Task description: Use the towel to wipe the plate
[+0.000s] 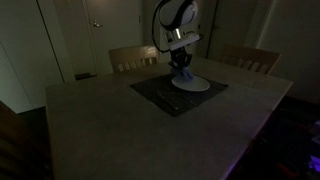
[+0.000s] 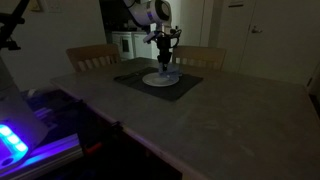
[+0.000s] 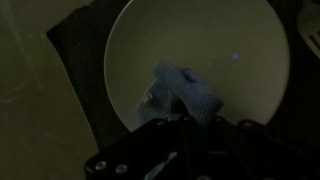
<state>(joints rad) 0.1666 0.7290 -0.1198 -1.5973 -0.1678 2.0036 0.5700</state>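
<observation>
A white plate (image 3: 200, 45) lies on a dark placemat (image 3: 80, 60) on the table; it also shows in both exterior views (image 1: 196, 84) (image 2: 163, 79). My gripper (image 3: 185, 118) is right above the plate and shut on a blue towel (image 3: 185, 90), which rests bunched on the plate's near part. In both exterior views the gripper (image 1: 182, 70) (image 2: 165, 62) points down at a tilt onto the plate, with the towel (image 1: 184, 75) (image 2: 166, 72) under it.
The scene is dim. The dark placemat (image 1: 170, 95) (image 2: 155, 84) lies on a grey table (image 1: 120, 125) (image 2: 230, 120). Wooden chairs (image 1: 133, 57) (image 1: 250, 58) stand at the far edge. A lit device (image 2: 15, 140) sits beside the table.
</observation>
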